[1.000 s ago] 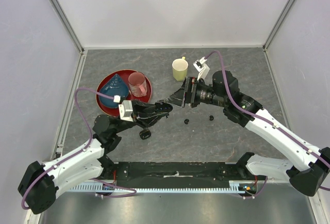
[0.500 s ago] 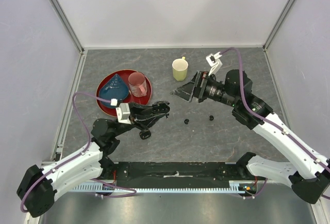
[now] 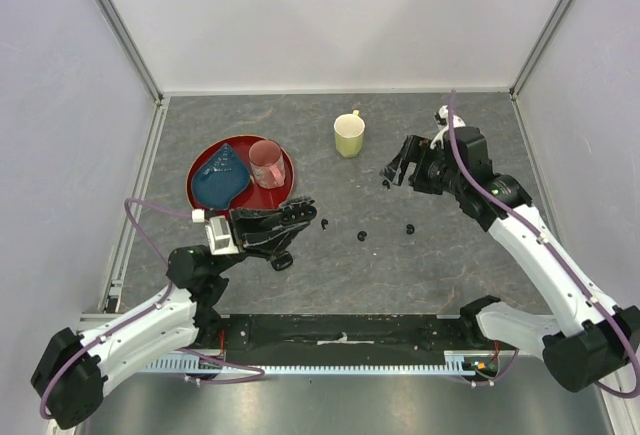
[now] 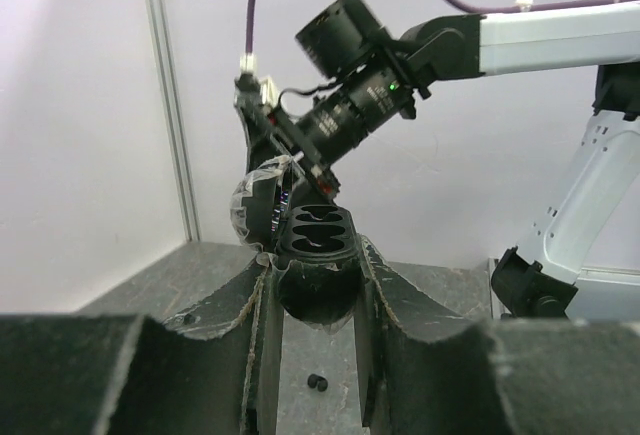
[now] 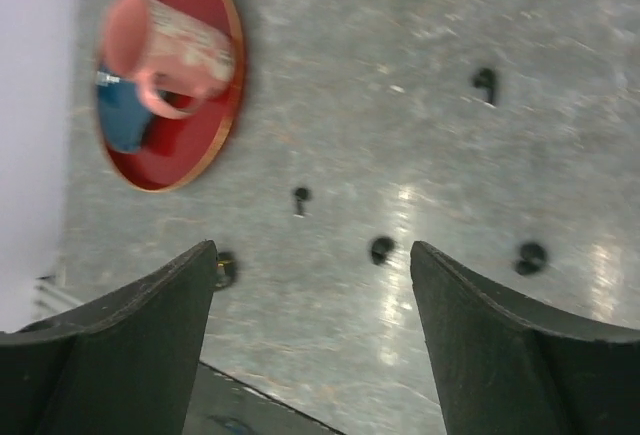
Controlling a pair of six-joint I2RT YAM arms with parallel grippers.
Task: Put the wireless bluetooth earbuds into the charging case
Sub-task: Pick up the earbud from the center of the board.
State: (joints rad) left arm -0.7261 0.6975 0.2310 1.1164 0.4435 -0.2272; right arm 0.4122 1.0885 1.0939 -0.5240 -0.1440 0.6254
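Note:
My left gripper [image 3: 304, 211] is shut on the open black charging case [image 3: 297, 217] and holds it above the table. In the left wrist view the case [image 4: 316, 255] sits between my fingers [image 4: 250, 335], its oval slots facing up and its lid raised at the left. Several tiny black earbuds lie on the table [image 3: 323, 222] [image 3: 362, 236] [image 3: 410, 228] [image 3: 385, 183]. The right wrist view shows them too [image 5: 300, 195] [image 5: 381, 248] [image 5: 529, 255] [image 5: 485, 80]. My right gripper [image 3: 393, 172] is open and empty, raised near the yellow mug [image 3: 348, 135].
A red tray [image 3: 202, 205] holds a blue cone and a pink cup [image 3: 266, 162] at the left. A larger black pod [image 3: 281, 260] lies on the table below my left gripper. One earbud shows under the case in the left wrist view [image 4: 317, 383].
My right gripper has drawn back to the right, away from the left gripper. My left gripper has barely moved and still holds the case. Two more earbuds now show on the table.

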